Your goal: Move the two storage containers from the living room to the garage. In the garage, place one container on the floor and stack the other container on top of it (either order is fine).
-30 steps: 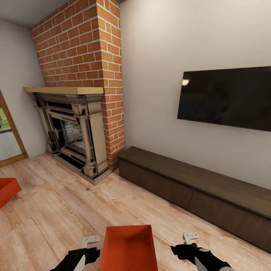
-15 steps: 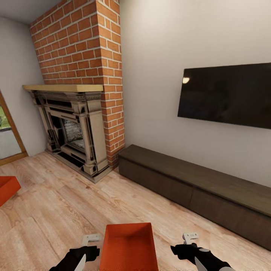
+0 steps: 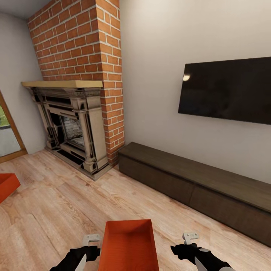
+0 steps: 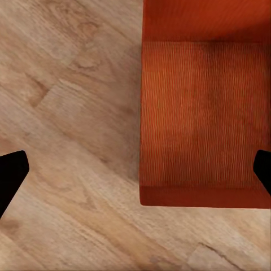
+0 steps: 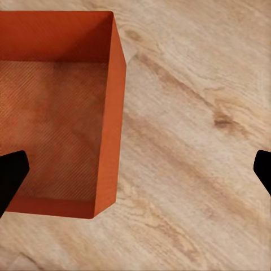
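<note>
One orange-red storage container (image 3: pixel 128 244) lies on the light wood-plank floor of the living room, at the bottom middle of the head view, open side up. My left gripper (image 3: pixel 91 241) hangs open by its left wall and my right gripper (image 3: pixel 190 238) open by its right wall. In the left wrist view the container (image 4: pixel 203 118) has one black fingertip over its inside and the other over bare planks, with the left gripper (image 4: pixel 137 172) astride the wall. The right gripper (image 5: pixel 138 169) stands likewise over the container (image 5: pixel 56 113). The second container (image 3: pixel 5 184) pokes in at the left edge.
A brick fireplace (image 3: pixel 75 124) stands at the far left and a long dark cabinet (image 3: pixel 195 188) runs along the wall under a wall TV (image 3: pixel 226 90). A glass door (image 3: pixel 7 139) is at the left edge. Open plank floor (image 3: pixel 56 210) lies between the containers.
The whole head picture has slid upward a little, so the camera has moved. Both grippers stay open at the container's sides; the container's far wall now shows slightly higher against them.
</note>
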Motion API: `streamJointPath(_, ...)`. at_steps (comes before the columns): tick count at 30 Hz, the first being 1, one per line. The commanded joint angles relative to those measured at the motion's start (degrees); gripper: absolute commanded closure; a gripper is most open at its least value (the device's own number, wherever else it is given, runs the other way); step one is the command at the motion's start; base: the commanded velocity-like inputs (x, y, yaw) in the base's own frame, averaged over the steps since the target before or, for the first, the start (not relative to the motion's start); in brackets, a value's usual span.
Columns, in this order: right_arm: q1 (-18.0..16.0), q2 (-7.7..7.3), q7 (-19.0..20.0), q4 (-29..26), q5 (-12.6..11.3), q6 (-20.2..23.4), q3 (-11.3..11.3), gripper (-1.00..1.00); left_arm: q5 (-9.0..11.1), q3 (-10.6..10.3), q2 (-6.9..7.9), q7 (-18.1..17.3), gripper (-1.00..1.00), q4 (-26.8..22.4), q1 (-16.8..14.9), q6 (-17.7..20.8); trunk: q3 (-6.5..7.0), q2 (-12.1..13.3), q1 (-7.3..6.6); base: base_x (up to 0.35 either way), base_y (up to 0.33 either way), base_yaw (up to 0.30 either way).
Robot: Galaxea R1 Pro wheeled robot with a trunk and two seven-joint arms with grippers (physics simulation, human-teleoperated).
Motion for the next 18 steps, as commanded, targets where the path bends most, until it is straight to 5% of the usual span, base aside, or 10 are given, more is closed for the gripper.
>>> streamJointPath(1, 0.0, -0.01, 0.2, 0.0, 0.2, 0.1, 0.0, -1.0, 0.0, 0.4, -0.06, 0.0, -1.0, -0.1, 0.0, 0.4, -0.06, 0.0, 0.0, 0.0, 0.119, 0.0)
streamJointPath(18, 0.0, -0.01, 0.2, 0.0, 0.2, 0.1, 0.1, -1.0, 0.0, 0.4, -0.31, 0.0, -1.0, -0.1, 0.0, 0.4, -0.13, 0.0, 0.0, 0.0, 0.034, 0.0)
